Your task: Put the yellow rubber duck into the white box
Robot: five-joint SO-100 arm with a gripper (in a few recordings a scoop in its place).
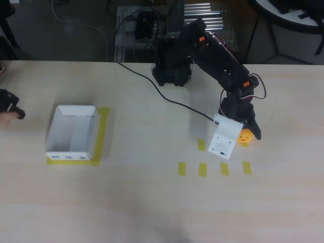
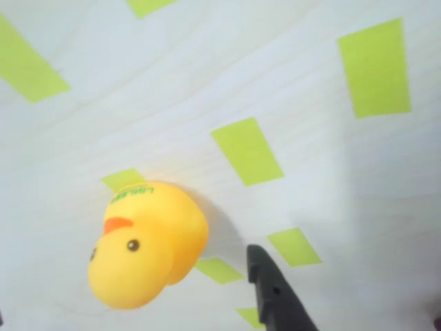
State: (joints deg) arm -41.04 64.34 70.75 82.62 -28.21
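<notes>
Hovering low over the yellow rubber duck [image 2: 148, 243], the gripper [image 1: 242, 132] spreads its jaws to straddle it; the white box [image 1: 72, 135] waits well apart.

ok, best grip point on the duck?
Pinch the yellow rubber duck across its round body, coming straight down. It sits alone on the table, apart from the finger, with clear table on both flanks. The body looks wider than the head, probably steadier.

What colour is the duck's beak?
Orange-red, on the yellow rubber duck; clearest in the wrist view.
</notes>
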